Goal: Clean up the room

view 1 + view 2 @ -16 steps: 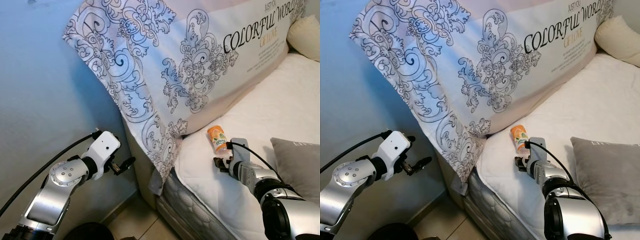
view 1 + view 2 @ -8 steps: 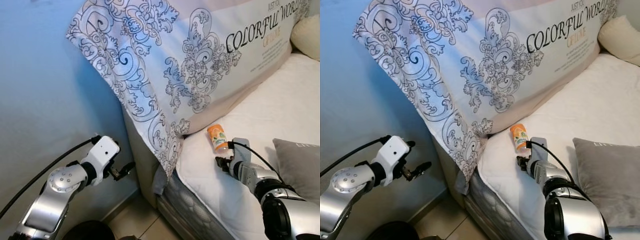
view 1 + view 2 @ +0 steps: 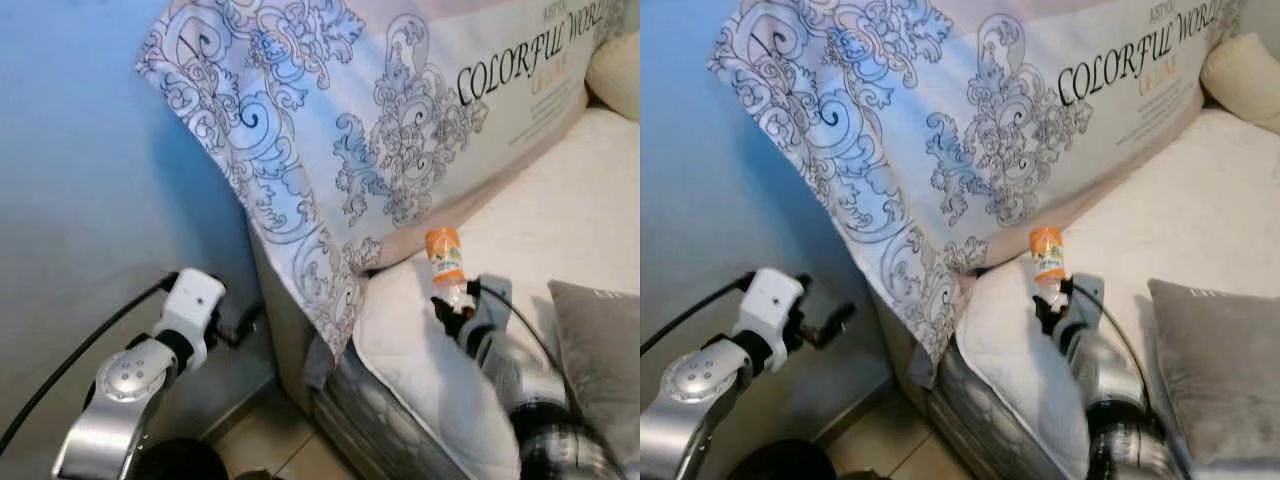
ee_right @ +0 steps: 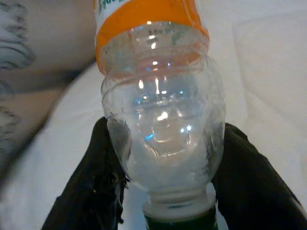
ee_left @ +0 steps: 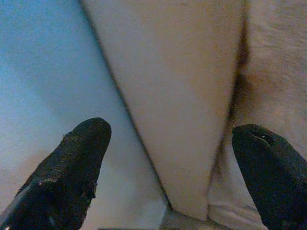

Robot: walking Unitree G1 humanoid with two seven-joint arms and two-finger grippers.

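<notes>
1. Your right claw (image 3: 452, 312) is pinching a clear plastic bottle with an orange label (image 3: 446, 265). In the right wrist view one black finger (image 4: 91, 191) sits on each side of the bottle (image 4: 160, 120), near its neck and dark green cap (image 4: 177, 220).
2. The bottle stands tilted, with its cap end down in the claw and its orange end up. It is over the near corner of the bed, just beside the big pillow.
3. The bed has a white quilted cover (image 3: 560, 230) on top of a grey mattress (image 3: 370, 410).
4. A big white pillow with grey swirly patterns and the black words "COLORFUL WORLD" (image 3: 400, 130) leans against the blue wall (image 3: 80, 180) at the side of the bed.
5. A grey cushion (image 3: 600, 340) lies on the bed to the right of your right arm. A small cream pillow (image 3: 615, 75) sits at the far end of the bed.
6. Your left claw (image 3: 240, 325) is low down near the wall, to the left of the bed. Its two black fingers (image 5: 72, 163) are spread wide apart and hold nothing.
7. The pictures of your right arm are a bit blurry.
</notes>
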